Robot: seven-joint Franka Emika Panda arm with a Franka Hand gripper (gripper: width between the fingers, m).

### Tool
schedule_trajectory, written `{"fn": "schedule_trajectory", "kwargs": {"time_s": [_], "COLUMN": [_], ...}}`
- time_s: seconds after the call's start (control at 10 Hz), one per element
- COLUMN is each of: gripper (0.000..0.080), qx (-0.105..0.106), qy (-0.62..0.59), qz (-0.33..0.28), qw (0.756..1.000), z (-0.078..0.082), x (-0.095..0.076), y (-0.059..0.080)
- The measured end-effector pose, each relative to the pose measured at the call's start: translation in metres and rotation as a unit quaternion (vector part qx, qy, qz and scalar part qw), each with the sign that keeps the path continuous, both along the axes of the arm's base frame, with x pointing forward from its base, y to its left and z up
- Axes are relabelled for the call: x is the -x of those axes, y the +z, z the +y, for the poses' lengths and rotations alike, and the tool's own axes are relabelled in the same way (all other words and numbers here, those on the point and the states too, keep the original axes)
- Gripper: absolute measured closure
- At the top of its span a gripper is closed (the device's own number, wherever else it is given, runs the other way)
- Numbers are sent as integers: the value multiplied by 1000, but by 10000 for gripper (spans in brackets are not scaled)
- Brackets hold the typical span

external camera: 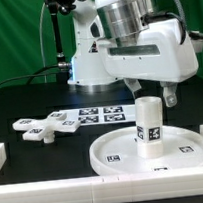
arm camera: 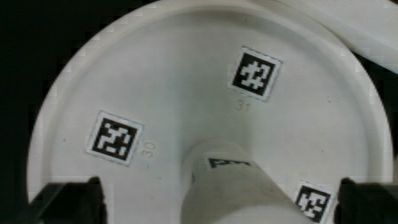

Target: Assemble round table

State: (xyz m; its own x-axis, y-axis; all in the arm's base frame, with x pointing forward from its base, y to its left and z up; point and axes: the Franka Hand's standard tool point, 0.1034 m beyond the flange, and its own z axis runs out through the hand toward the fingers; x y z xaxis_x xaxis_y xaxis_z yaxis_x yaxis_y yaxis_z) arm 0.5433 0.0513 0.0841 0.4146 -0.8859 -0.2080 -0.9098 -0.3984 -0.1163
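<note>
Fingers point(arm camera: 61, 203) spread wide, flanking the upright leg point(arm camera: 235, 185).

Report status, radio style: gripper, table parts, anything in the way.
Gripper open over the leg, nothing held. Leg upright on the round disc. Cross base lies apart, on the exterior view's left. Nothing blocking the leg.

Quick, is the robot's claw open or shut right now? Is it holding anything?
Gripper: open, holding nothing. Its jaws are spread wide above the leg, which stands upright on the round disc.
</note>
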Motion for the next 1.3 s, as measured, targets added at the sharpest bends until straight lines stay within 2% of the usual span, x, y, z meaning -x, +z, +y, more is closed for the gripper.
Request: {"fn": "schedule_trajectory", "kwargs": {"time_s": [0.3,0.4,0.5,0.6,0.7,1.0,1.1,1.2,1.3], "gripper": [151,151,151,151,151,151,151,151,151], "qx": [0,1,-7,-24,-25,-28,-23,3,17], "qy": [5,68,127,172,198,295,355,458,522], "qz": [1,8,18,12,4,-22,-33,-33,-41], "qw": [1000,998,992,985,980,955,934,888,852], "z": [1,3,4,-4,-8,-8,-10,-14,-18], "x": [1,9,16,20,21,21,22,24,23], "y": [-2,-4,0,2,2,1,2,5,11]}}
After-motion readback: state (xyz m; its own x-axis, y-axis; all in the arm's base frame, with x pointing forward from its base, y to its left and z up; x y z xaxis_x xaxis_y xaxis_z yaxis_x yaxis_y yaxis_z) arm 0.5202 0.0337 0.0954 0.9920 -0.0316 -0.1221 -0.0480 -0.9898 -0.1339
